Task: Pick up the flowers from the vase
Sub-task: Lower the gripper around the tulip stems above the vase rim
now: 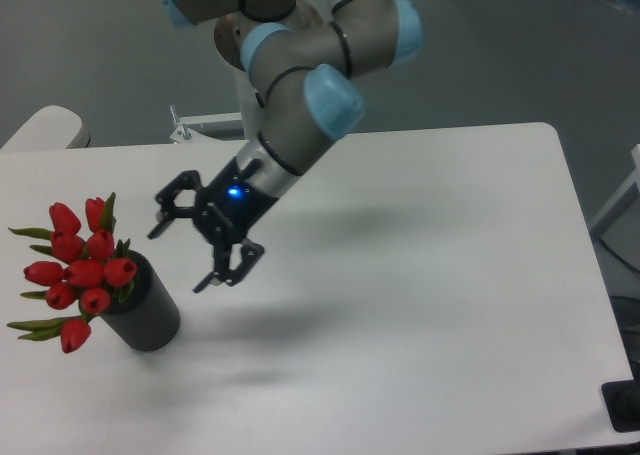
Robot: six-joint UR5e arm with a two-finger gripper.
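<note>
The flowers (80, 272), a bunch of red closed tulip buds with green leaves, stand in the vase (145, 312), a short dark grey cylinder near the table's left front. My gripper (183, 256) hangs above the table just right of the bunch, tilted toward it. Its two black fingers are spread wide with nothing between them. A gap of bare table separates the fingertips from the buds and the vase.
The white table (450, 305) stretches to the right and front. The robot's base column (270, 85) stands behind the table's back edge. A pale rounded object (45, 128) sits off the table's back left corner.
</note>
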